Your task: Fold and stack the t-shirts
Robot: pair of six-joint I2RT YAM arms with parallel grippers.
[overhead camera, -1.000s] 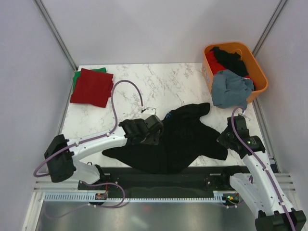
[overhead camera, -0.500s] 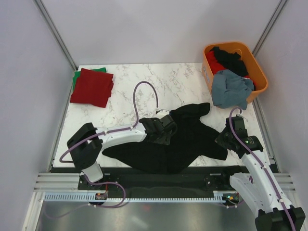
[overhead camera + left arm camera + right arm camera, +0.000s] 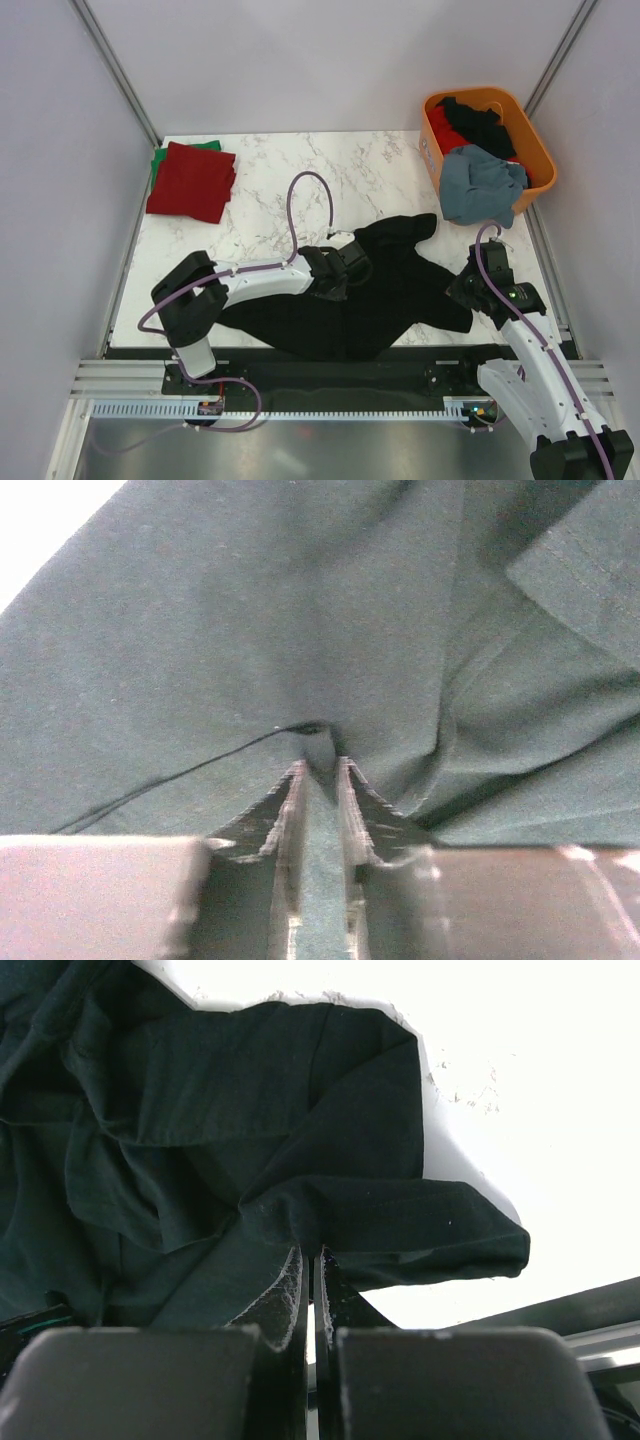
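Left gripper (image 3: 320, 765) and right gripper (image 3: 311, 1250) both pinch the black t-shirt (image 3: 385, 295). Folded dark red t-shirt (image 3: 190, 182) at ten o'clock, orange basket (image 3: 541, 150) at one.

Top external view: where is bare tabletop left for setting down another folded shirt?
Free: the far middle of the marble tabletop, between the folded dark red t-shirt and the orange basket; also the left strip between that shirt and the black t-shirt. Crowded: near centre and the basket's corner.
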